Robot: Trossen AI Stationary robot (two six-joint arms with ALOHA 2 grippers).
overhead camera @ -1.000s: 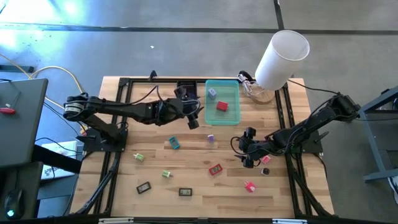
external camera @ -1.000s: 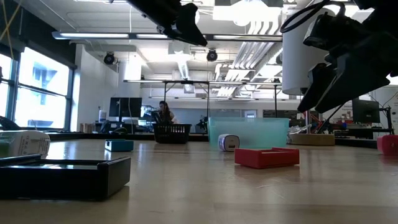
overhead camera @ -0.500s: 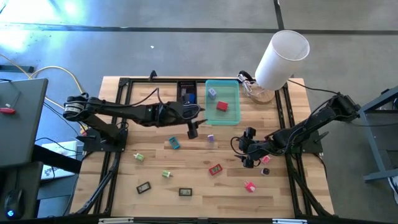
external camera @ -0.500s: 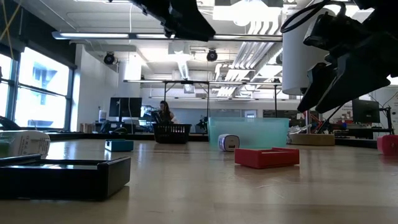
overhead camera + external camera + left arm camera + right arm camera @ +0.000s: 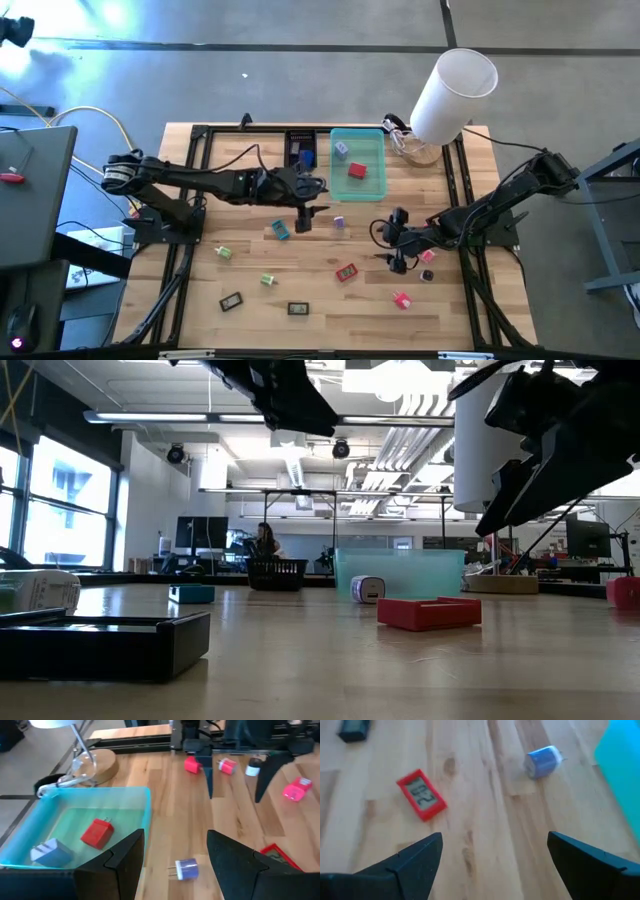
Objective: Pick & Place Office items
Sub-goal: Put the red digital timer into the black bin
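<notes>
The left gripper (image 5: 303, 218) hangs above the middle of the tabletop (image 5: 250, 270), just off the near edge of the teal tray (image 5: 376, 187), with its jaws released and nothing between them. In its wrist view the open fingers (image 5: 125, 862) frame a small purple plug (image 5: 184, 868) lying on the bare wood just outside the tray's near wall.

The right gripper (image 5: 397, 260) hovers toward the right side of the tabletop, jaws spread wide and empty. Its wrist view looks down on a red clock-like piece (image 5: 421, 795) and the same purple plug (image 5: 543, 761), both lying flat and well apart from each other.

Inside the teal tray sit a red block (image 5: 357, 170) and a pale blue-and-white piece (image 5: 341, 149). Beside the tray, at the far edge, a small black tray (image 5: 301, 138) holds a blue piece (image 5: 305, 157).

The remaining office items are scattered on the wood. A teal piece (image 5: 280, 231) lies just beside the left gripper. Two green pieces (image 5: 222, 252) lie toward the near left, and two black pieces (image 5: 231, 300) lie near the front edge. A pink piece (image 5: 402, 299) sits toward the near right, and another pink piece (image 5: 426, 274) sits close by the right gripper.

A tall white cylinder (image 5: 452, 95) stands at the far right corner.
</notes>
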